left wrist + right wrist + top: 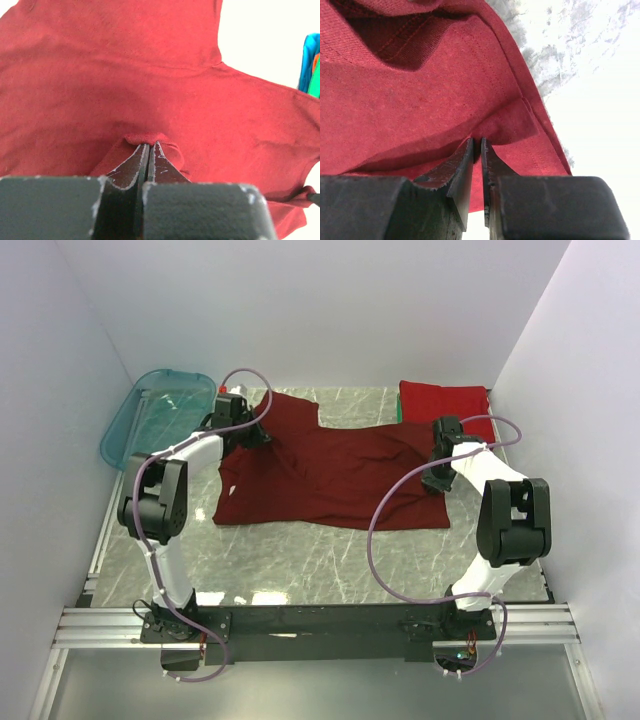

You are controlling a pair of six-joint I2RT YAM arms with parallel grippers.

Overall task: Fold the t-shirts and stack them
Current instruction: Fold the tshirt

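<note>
Top external: left end effector [260,438] pinches maroon t-shirt, right end effector [431,483] opening at it.

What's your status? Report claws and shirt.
Left claw shut on maroon shirt. Right claw opening at its opposite edge. Shirt folded in half lengthwise. Folded red shirt at far right; nothing blocking.

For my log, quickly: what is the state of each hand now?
Left hand: closed on the maroon t-shirt.
Right hand: opening at the same t-shirt.
</note>
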